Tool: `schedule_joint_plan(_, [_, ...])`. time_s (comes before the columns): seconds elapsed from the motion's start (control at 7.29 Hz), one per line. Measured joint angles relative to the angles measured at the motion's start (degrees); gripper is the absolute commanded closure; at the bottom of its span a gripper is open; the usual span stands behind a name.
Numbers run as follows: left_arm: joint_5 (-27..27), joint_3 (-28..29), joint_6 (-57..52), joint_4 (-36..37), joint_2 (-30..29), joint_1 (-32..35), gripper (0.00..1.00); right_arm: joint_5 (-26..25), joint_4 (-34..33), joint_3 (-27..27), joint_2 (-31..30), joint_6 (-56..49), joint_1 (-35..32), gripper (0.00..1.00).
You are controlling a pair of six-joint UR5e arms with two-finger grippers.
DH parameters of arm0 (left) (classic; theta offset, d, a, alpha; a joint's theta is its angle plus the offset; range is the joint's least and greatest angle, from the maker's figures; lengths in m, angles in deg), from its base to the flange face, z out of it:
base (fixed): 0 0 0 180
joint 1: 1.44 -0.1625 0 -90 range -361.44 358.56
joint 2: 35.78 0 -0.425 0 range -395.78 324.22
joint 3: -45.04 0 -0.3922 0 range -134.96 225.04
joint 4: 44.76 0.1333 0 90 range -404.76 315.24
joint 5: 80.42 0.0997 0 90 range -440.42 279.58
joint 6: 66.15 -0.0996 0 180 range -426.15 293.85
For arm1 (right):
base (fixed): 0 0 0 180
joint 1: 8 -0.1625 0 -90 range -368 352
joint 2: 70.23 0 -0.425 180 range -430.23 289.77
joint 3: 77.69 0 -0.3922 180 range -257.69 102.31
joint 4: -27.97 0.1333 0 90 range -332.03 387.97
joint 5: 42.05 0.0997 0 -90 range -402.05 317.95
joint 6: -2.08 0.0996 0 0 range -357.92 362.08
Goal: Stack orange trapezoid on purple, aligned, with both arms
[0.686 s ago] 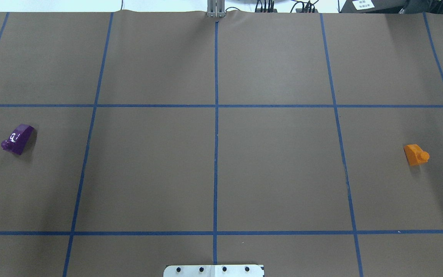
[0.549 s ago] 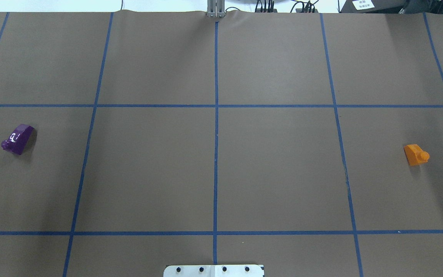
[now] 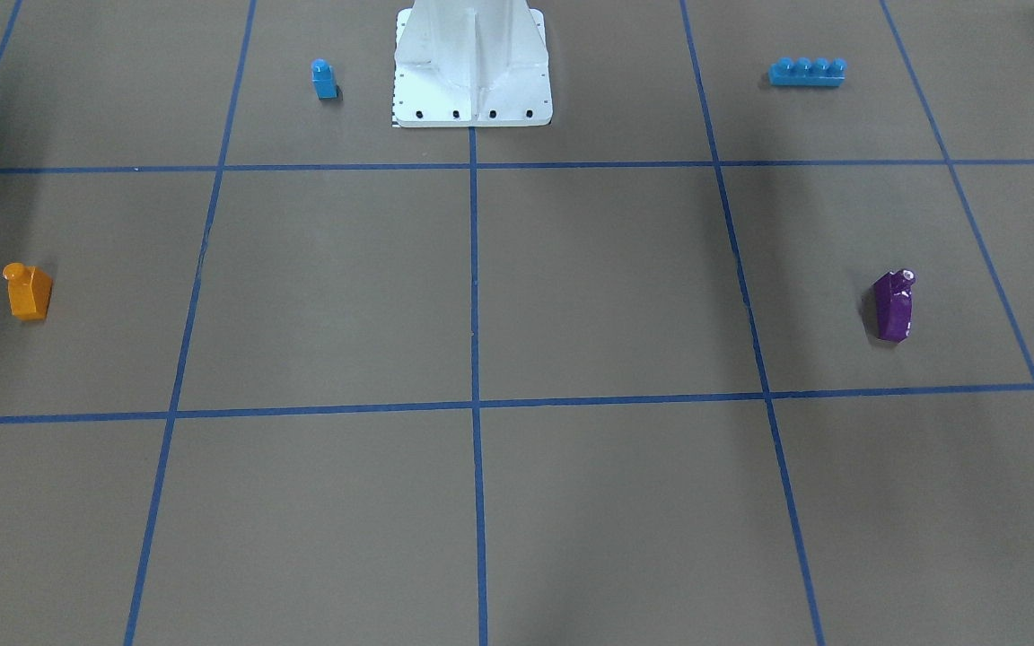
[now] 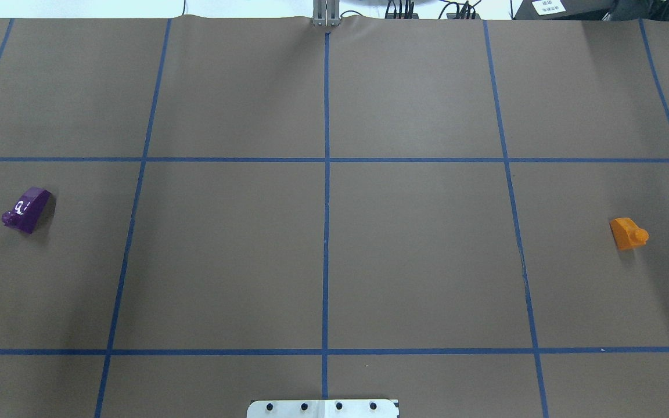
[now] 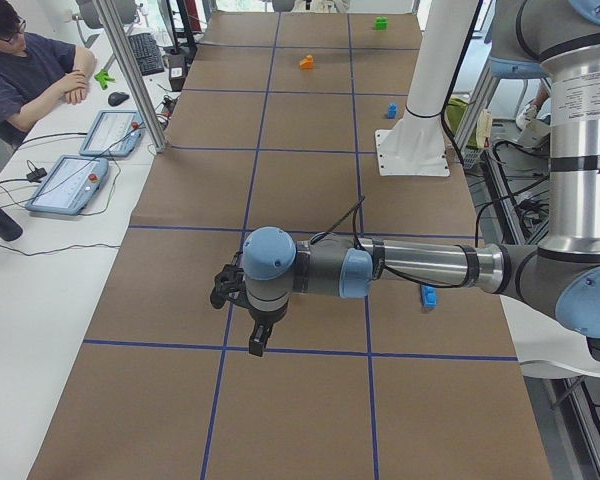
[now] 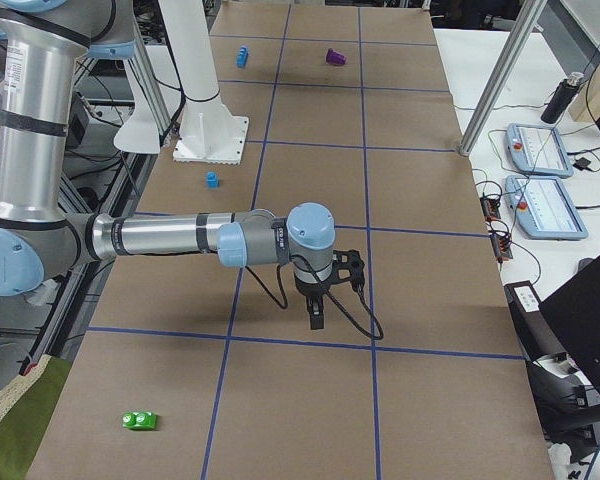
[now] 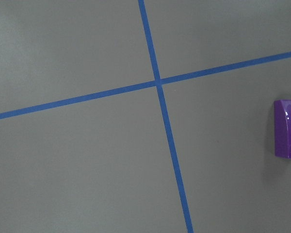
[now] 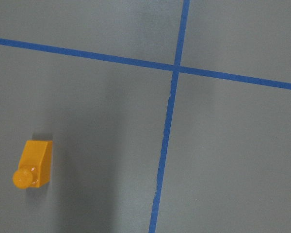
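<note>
Brown paper gridded with blue tape covers the desk [image 3: 571, 502]. Notes taken from the operators' side, facing the robot.

Middle row, nearest me: the orange trapezoid [image 3: 29, 292] sits far out on the robot's right, the purple [image 3: 892, 307] far out on the robot's left. They are well apart, with the whole middle of the desk between them. Each appears to stand stud-up on the paper, with nothing touching either.

Over that row, both arms reach out low above the desk. The left arm [image 5: 420, 265] carries the left tool [image 5: 259, 338] pointing down. Its wrist view catches the purple only at the frame edge, so the tool hangs beside the block, not over it. The right arm [image 6: 170, 235] is posed likewise, right tool [image 6: 315, 318] pointing down, with the orange trapezoid off to one side in its wrist view. Both tools show only from the desk ends, so I cannot tell how far either stands open. Both blocks sit on the paper, so neither tool has hold of one.

Far row, by the white pedestal [image 3: 472, 63]: a blue single-stud block [image 3: 324, 79] and a long blue four-stud brick [image 3: 807, 72]. Neither is part of the job.

Progress, my judgement: nothing done yet. Left to do: centre each tool on its block, grasp both, bring them together, and seat orange on the purple stud with the slopes matching.
</note>
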Motion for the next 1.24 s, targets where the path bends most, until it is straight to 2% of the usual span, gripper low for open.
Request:
schedule_joint_plan(0.41, [-0.1, 2.1, 3.8, -6.0, -3.5, -3.8, 0.00, 0.2, 0.0, -0.1, 0.4, 0.0, 0.1, 0.00])
schedule_joint_plan(0.82, [0.2, 6.0, 14.6, -17.9, -5.4, -14.0, 0.00, 0.2, 0.0, -0.2, 0.4, 0.0, 0.1, 0.00])
schedule_joint_plan(1.1, [1.4, 7.6, 29.0, -25.3, -5.8, -23.4, 0.00, 0.2, 0.0, -0.2, 0.5, 0.0, 0.1, 0.00])
schedule_joint_plan(1.24, [4.2, 7.9, 36.7, -29.4, -5.7, -27.6, 0.00, 0.2, 0.0, -0.2, 0.5, 0.0, 0.1, 0.00])
